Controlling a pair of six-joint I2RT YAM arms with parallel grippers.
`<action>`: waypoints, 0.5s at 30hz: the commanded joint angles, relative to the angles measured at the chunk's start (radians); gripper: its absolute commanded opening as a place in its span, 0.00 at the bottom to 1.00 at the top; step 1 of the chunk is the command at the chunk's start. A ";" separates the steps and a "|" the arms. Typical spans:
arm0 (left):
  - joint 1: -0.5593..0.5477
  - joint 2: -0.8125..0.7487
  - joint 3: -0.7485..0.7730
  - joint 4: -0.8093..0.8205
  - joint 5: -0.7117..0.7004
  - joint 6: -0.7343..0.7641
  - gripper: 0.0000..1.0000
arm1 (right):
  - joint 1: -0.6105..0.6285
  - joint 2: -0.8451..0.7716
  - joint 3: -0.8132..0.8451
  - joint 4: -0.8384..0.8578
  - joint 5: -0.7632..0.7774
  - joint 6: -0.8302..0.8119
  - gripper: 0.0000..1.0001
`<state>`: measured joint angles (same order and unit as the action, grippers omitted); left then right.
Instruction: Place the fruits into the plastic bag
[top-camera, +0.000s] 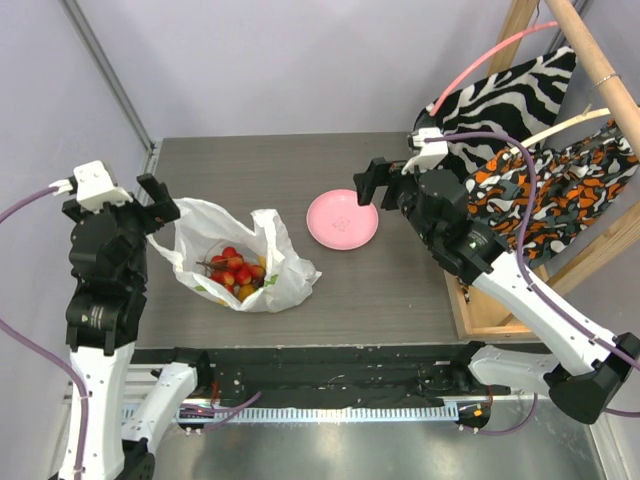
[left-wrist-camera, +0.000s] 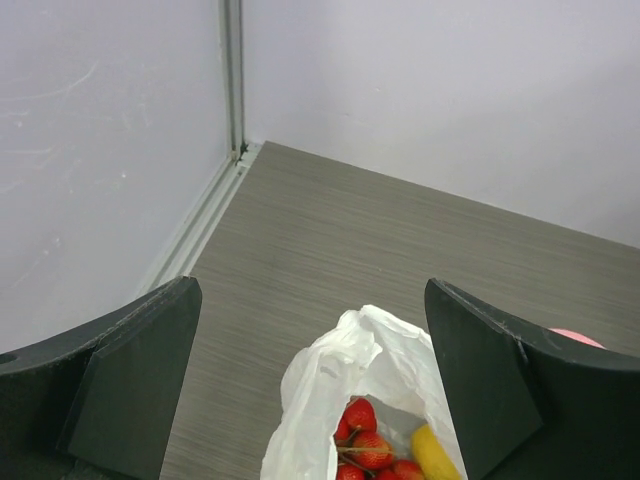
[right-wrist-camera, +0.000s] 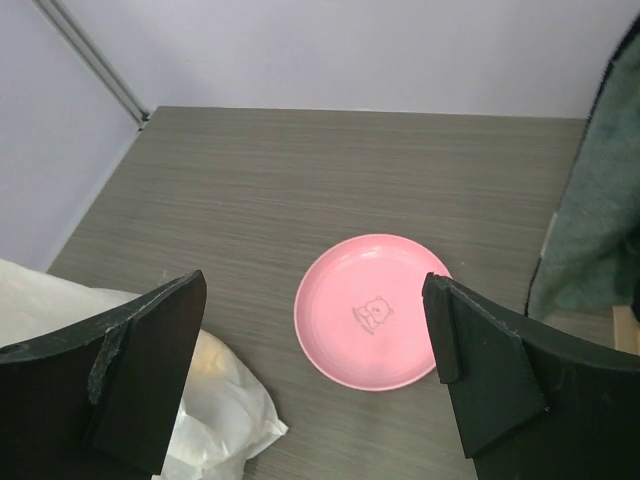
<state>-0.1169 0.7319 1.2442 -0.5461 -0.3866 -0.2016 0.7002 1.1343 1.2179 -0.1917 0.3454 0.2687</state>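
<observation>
1. Left gripper: jaws spread wide, nothing held, hanging by the left edge of the crinkly translucent white plastic bag.
2. Right gripper: jaws wide apart, nothing held, up over the round pink plate.
3. Small fruits: inside the bag, mouth gaping upward. Mostly red, some yellow/orange; exact count not resolvable.
4. One bag, one plate, near each other but not touching, on the grey wood-grain table.
5. Plate centre: small embossed figure, unreadable.
6. Right of the table: wooden rack with two cloths, zebra-striped black-and-white and orange-patterned.
</observation>
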 joint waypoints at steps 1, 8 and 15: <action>0.005 -0.060 -0.012 0.087 -0.043 0.014 1.00 | 0.001 -0.057 -0.047 0.040 0.075 0.021 1.00; 0.005 -0.077 -0.006 0.087 -0.078 0.033 1.00 | 0.001 -0.070 -0.080 0.040 0.078 0.035 1.00; 0.005 -0.086 0.003 0.078 -0.060 0.044 1.00 | 0.001 -0.065 -0.080 0.040 0.081 0.033 1.00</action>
